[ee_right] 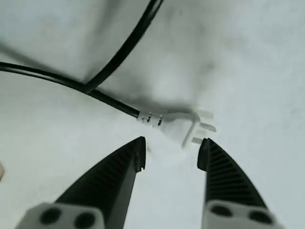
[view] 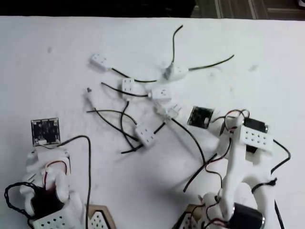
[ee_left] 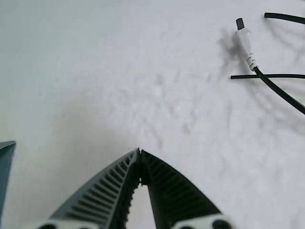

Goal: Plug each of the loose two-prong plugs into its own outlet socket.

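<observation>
Several white outlet sockets with black leads lie scattered mid-table, among them one at the far left [view: 100, 61], one by the centre [view: 161, 93] and one nearer me [view: 147, 135]. A white two-prong plug [view: 168, 110] lies flat on the table. In the right wrist view this plug [ee_right: 178, 125] sits just beyond my right gripper [ee_right: 171, 147], which is open with the prongs near one fingertip. My left gripper [ee_left: 139, 157] is shut on nothing, low over bare table. A small white plug [ee_left: 244, 37] on a black lead lies well ahead of it.
Black leads [view: 114, 125] loop and cross between the sockets. The left arm [view: 47, 181] sits at the near left and the right arm [view: 243, 162] at the near right, each trailing its own cables. The far table edge [view: 143, 17] meets a dark floor.
</observation>
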